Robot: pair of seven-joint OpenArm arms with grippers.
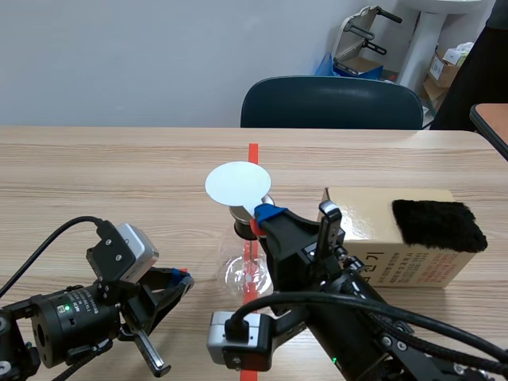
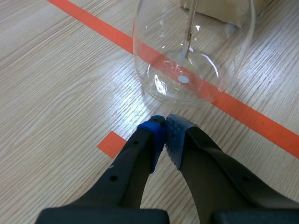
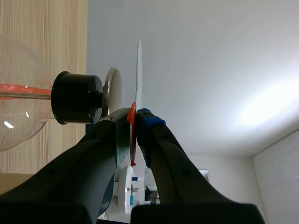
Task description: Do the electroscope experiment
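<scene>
Two notes: disc [image 1: 237,183] thin, light, stiff; R gripper [image 3: 135,115] pinches its tab [image 3: 131,116]. Flask [image 2: 159,60] fragile, slippery glass; L gripper [image 2: 166,124] clenched, empty.

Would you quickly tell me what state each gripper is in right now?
Left gripper: jaws shut, holding nothing.
Right gripper: jaws shut on the white disc.

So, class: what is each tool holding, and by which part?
The right tool pinches the white disc by the orange-red tab at its edge; the left tool holds nothing.
</scene>
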